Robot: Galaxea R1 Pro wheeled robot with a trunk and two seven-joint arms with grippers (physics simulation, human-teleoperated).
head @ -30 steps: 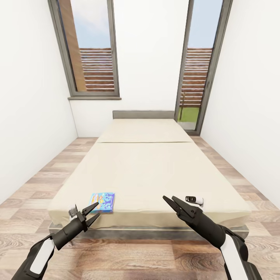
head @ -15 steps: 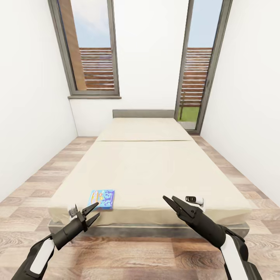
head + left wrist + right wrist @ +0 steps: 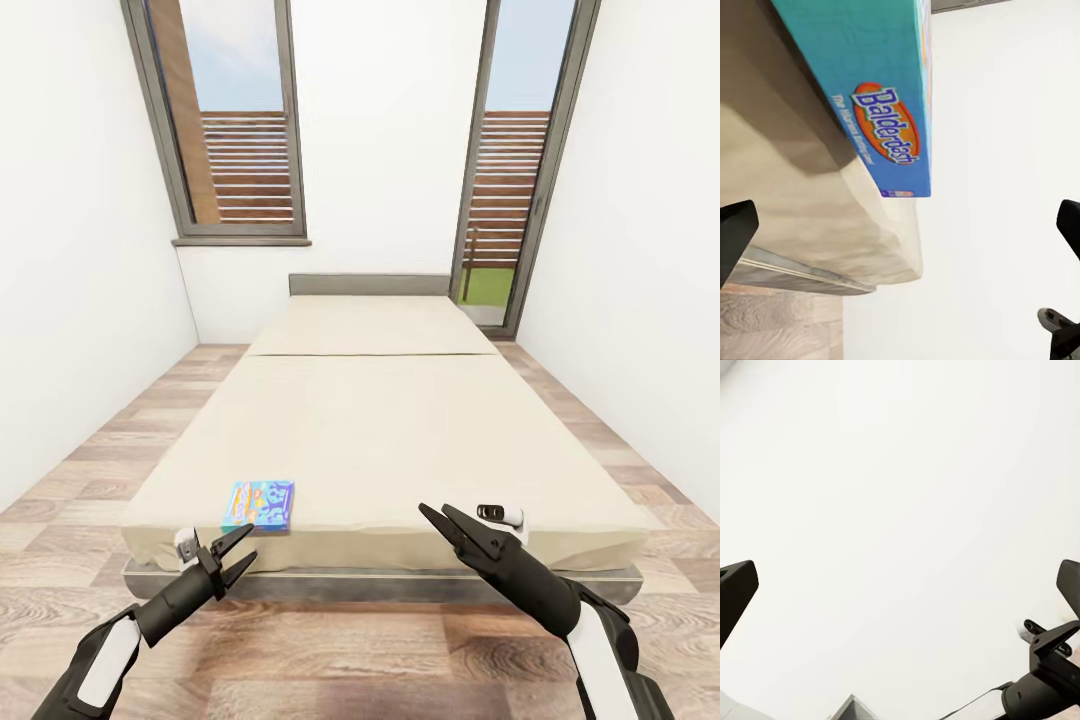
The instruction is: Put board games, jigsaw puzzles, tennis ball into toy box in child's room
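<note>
Blue board game (image 3: 258, 505) with orange logo; plain beige bed (image 3: 380, 430); wood-plank floor (image 3: 400, 650)

- white walls (image 3: 80, 300) close in a narrow room
- wood-plank floor (image 3: 90, 450) runs along both sides of the bed (image 3: 370, 420), which has a beige mattress and a grey headboard (image 3: 368, 284)
- 2 tall dark-framed windows (image 3: 225, 120) on the far wall show sky and brown slats
- even daylight

Board game (image 3: 870, 90) cropped at frame edge
</note>
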